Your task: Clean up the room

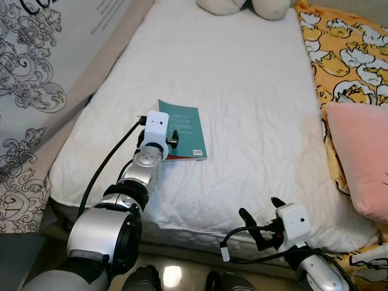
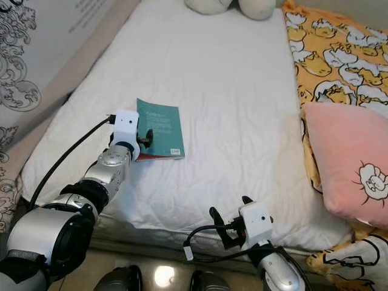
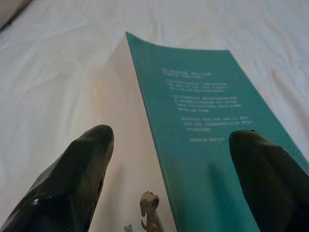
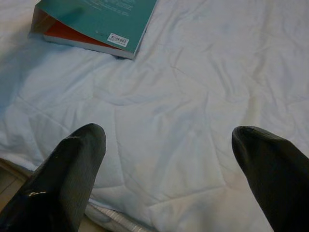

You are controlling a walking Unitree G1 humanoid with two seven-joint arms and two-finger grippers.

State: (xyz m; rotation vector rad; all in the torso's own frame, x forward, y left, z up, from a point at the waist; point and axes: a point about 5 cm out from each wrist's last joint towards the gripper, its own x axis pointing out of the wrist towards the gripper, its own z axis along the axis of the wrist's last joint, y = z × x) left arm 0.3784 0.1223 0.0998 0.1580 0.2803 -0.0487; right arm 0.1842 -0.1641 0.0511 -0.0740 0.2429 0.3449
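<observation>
We are reaching for the green book (image 1: 183,129) that lies flat on the white bed (image 1: 254,91), and our left gripper (image 3: 169,145) is right at its left edge with its fingers wide open, one on each side, holding nothing yet. Next, we think, we must slide in and squeeze the book. Our right gripper (image 4: 169,140) hangs low by the bed's front edge, open and empty, and we see no box or bin.
</observation>
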